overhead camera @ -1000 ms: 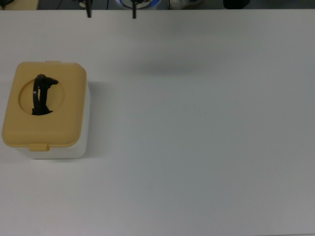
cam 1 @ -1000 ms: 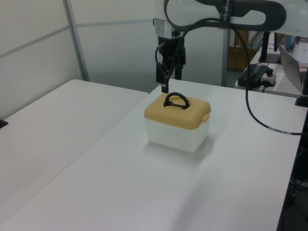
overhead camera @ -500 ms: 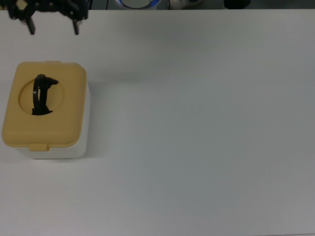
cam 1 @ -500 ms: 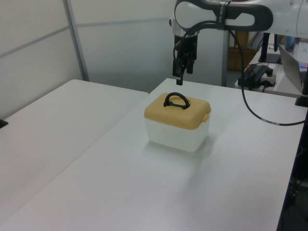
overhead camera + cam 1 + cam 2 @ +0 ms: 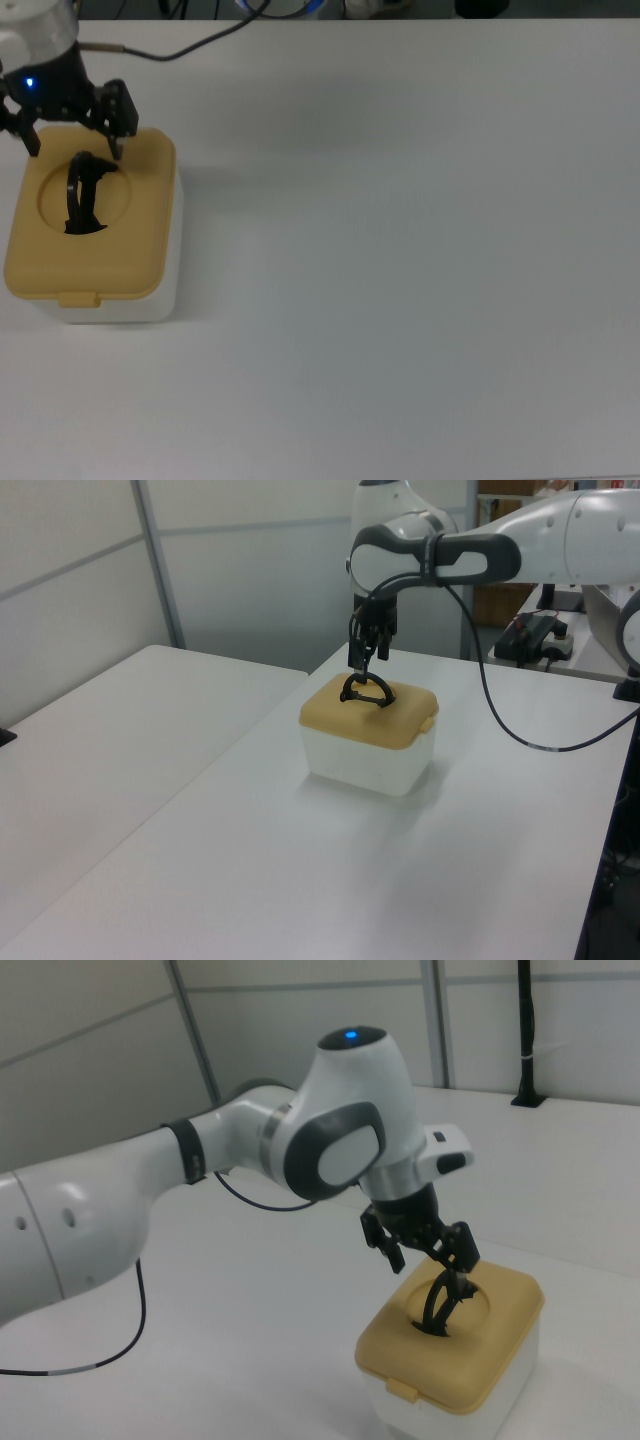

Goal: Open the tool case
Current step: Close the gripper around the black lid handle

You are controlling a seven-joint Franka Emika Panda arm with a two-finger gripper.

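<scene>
The tool case (image 5: 90, 225) sits at the left edge of the top view on the white table (image 5: 400, 250), its tan-yellow lid closed and its black handle (image 5: 82, 192) standing upright in the round recess. The gripper (image 5: 72, 148) hangs over the lid's upper edge in the top view, fingers spread wide and grasping nothing, one fingertip (image 5: 116, 150) just beside the handle's top.

We find the small white plastic tool case with tan lid (image 5: 92, 225) on the white table (image 5: 400, 250), at the top view's left edge. The black two-finger gripper (image 5: 72, 150) hangs spread directly above its lid's far edge.
</scene>
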